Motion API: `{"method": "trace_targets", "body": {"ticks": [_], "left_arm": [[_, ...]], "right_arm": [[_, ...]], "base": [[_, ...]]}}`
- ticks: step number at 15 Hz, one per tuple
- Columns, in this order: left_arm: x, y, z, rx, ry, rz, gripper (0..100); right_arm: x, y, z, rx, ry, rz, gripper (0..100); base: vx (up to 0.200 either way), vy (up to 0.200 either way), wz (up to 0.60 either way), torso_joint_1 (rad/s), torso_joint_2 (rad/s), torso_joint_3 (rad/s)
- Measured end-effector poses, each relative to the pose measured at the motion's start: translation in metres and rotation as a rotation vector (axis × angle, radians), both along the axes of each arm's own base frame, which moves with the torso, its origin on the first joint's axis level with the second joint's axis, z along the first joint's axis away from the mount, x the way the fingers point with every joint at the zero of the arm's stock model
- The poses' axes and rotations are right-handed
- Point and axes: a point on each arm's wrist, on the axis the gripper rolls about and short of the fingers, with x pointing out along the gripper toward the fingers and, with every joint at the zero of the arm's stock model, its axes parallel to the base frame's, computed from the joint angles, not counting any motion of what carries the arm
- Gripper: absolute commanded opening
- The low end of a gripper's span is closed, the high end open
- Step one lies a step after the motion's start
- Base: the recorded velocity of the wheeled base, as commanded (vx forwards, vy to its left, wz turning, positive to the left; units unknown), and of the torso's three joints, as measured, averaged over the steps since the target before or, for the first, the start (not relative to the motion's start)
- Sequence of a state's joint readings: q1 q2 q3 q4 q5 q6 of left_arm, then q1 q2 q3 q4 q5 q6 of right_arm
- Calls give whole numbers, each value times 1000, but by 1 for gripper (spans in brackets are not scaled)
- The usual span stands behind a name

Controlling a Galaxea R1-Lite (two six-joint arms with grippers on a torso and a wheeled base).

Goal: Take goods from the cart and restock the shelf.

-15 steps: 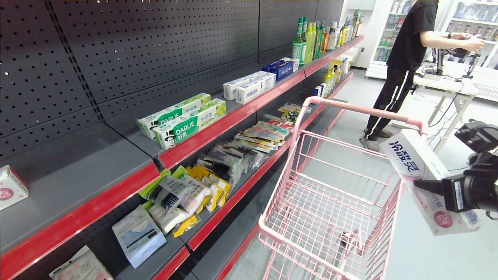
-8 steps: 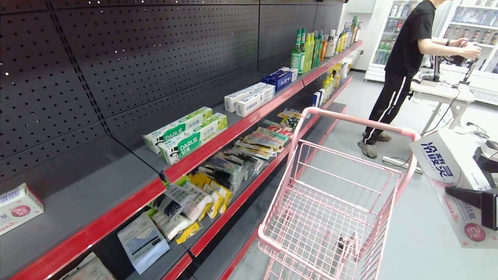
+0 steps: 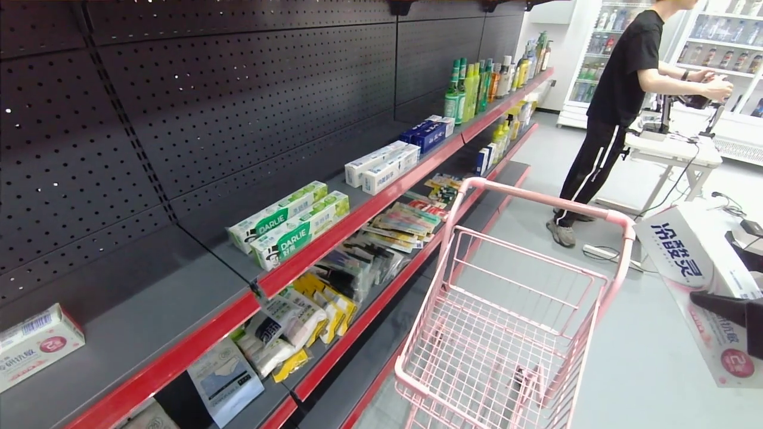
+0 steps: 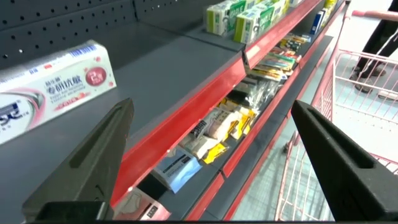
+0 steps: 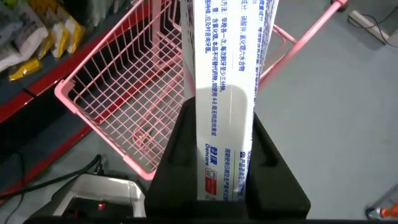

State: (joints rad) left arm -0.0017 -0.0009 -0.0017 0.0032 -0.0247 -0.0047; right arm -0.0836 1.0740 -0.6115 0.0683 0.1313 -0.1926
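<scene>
My right gripper (image 3: 734, 319) is shut on a long white toothpaste box (image 3: 685, 262), held tilted just right of the pink cart (image 3: 620, 262), outside its rim. From the right wrist, the box (image 5: 227, 93) runs out from between the black fingers (image 5: 180, 155), over the cart's corner (image 5: 124, 106). A matching white box (image 3: 36, 345) lies on the grey upper shelf (image 3: 149, 298) at the far left. My left gripper (image 4: 211, 162) hangs open beside that box (image 4: 53, 87), in front of the shelf's red edge, holding nothing. Something small and dark (image 3: 527, 375) shows under the cart's empty basket.
Further along the upper shelf lie green toothpaste boxes (image 3: 292, 223), white boxes (image 3: 381, 164), blue boxes (image 3: 429, 131) and bottles (image 3: 477, 83). The lower shelf (image 3: 357, 310) holds toothbrush packs and pouches. Bare floor lies right of the cart; a white table (image 3: 673, 149) stands behind.
The head camera has shifted, showing more of the white box on the shelf. My right gripper still holds its box, now a little farther right of the cart's rim.
</scene>
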Motion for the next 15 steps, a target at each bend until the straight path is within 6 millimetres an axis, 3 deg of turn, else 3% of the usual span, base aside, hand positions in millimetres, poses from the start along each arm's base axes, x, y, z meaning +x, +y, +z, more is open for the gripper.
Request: {"method": "trace_targets", "body": {"ticks": [15], "left_arm": [[0,0,0,1,0,-1,100]], "right_arm": [[8,0,-9,-22,47,24,0]], "base": [[0,0,0,141,-299,-163]]}}
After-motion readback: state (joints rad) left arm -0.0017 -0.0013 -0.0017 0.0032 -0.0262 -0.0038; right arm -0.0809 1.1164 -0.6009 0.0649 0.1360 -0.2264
